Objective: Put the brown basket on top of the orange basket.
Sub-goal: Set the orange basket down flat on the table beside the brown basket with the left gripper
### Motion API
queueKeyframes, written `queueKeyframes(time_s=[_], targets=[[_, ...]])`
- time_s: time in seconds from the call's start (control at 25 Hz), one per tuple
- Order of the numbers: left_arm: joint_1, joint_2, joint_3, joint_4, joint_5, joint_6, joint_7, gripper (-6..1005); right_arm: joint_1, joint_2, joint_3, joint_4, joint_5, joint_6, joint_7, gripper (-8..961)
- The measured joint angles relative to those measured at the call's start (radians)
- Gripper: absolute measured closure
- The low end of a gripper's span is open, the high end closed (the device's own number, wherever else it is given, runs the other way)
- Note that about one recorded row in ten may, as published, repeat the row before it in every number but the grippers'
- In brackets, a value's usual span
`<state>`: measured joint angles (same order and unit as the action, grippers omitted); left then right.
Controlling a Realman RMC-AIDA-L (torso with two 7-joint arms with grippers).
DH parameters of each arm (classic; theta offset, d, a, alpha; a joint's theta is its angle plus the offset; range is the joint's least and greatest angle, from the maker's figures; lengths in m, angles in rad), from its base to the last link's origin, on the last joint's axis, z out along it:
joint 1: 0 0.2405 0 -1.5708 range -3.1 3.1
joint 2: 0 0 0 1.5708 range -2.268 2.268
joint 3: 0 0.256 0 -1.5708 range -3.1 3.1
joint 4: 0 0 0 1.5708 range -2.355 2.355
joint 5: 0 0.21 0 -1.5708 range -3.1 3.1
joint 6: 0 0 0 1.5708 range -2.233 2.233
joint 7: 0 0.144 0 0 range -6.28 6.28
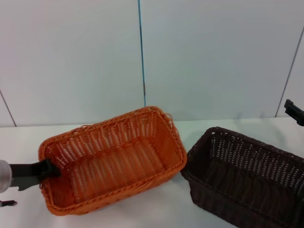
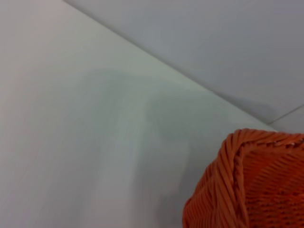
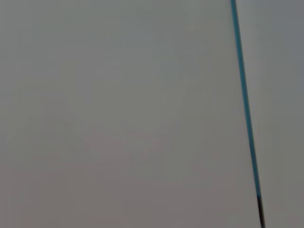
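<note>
The orange basket point(image 1: 114, 159) lies on the white table at centre left, turned at an angle, its opening up. My left gripper point(image 1: 47, 169) comes in from the left and is closed over the rim of its left short wall, one black finger inside the basket. The basket's corner shows close up in the left wrist view point(image 2: 251, 185). The brown basket point(image 1: 247, 178) stands on the table to the right, close beside the orange one and touching it. My right gripper point(image 1: 294, 111) shows only as a black part at the right edge, above and behind the brown basket.
The white table point(image 1: 156, 209) runs to a pale wall behind, with a blue vertical seam point(image 1: 141, 52). The right wrist view shows only the wall and the blue seam point(image 3: 244, 99).
</note>
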<state>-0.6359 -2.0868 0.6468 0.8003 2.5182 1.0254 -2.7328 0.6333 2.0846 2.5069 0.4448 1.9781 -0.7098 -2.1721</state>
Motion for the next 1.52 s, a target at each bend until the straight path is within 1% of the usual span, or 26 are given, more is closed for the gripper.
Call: queueKeyframes(time_s=[0.16,0.4,0.56,0.72,0.84,1.08,1.24,1.4,1.44,1.48,1.52], targets=[[-0.014,-0.018,0.011,-0.001,0.028,-0.016,-0.018,872,-0.001,0.0,0.002,0.0,0.002,0.005,0.0,194],[-0.046,-0.053,0.011,-0.004,0.115,-0.031,-0.057,873,-0.001,0.0,0.001,0.0,0.002,0.01,0.0,194],[-0.063,-0.067,0.011,-0.006,0.137,-0.027,-0.065,873,-0.001,0.0,0.002,-0.002,0.002,0.01,0.0,194],[-0.069,-0.07,0.021,-0.015,0.138,-0.023,-0.067,873,-0.001,0.0,0.004,-0.004,0.002,0.01,0.0,194],[-0.063,-0.068,0.017,-0.01,0.139,-0.025,-0.073,873,-0.001,0.0,0.004,-0.006,0.002,0.01,0.0,194],[-0.032,-0.049,0.012,0.016,0.14,-0.032,-0.09,873,-0.001,0.0,0.001,-0.008,0.002,0.01,0.0,194],[-0.013,-0.044,0.011,0.035,0.139,-0.032,-0.094,873,-0.001,0.0,0.001,-0.008,0.002,0.01,0.0,194],[-0.01,-0.046,0.011,0.037,0.138,-0.03,-0.094,873,-0.001,0.0,0.001,-0.008,0.002,0.01,0.0,194],[-0.01,-0.049,0.012,0.038,0.138,-0.029,-0.094,873,-0.001,0.0,0.001,-0.008,0.002,0.01,0.0,194],[-0.012,-0.062,0.02,0.037,0.14,-0.029,-0.094,873,-0.001,0.0,0.001,-0.008,0.002,0.01,0.0,194],[-0.013,-0.064,0.021,0.034,0.14,-0.028,-0.094,873,-0.001,0.0,0.001,-0.008,0.002,0.01,0.0,194]])
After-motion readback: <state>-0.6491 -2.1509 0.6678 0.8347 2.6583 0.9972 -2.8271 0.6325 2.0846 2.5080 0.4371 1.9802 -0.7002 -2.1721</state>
